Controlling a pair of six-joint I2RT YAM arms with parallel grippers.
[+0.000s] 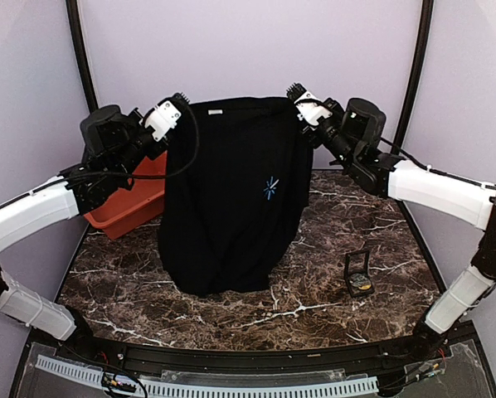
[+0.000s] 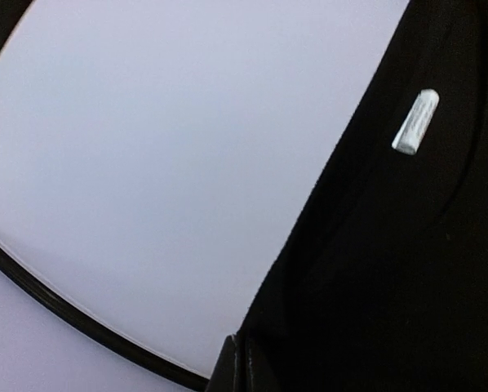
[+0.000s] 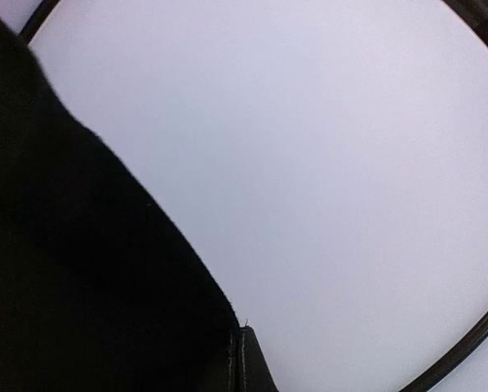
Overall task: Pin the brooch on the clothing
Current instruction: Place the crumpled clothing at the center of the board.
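Observation:
The clothing [image 1: 231,191], a black T-shirt with a light-blue starburst print [image 1: 270,187], hangs upright above the marble table, its hem resting on the top. My left gripper [image 1: 180,101] is shut on its left shoulder and my right gripper [image 1: 295,91] is shut on its right shoulder. In the left wrist view the gripper [image 2: 244,349] pinches black cloth [image 2: 391,269] near a white neck label [image 2: 415,122]. The right wrist view shows the gripper [image 3: 239,339] pinching the shirt's edge [image 3: 81,261]. The brooch [image 1: 362,287], a tiny yellowish disc, lies in an open case at front right.
An orange bin [image 1: 136,206] stands at the back left, partly behind the left arm. The small black hinged case [image 1: 358,274] sits open on the marble table [image 1: 314,307] to the right of the shirt. Pale walls and black frame posts enclose the cell.

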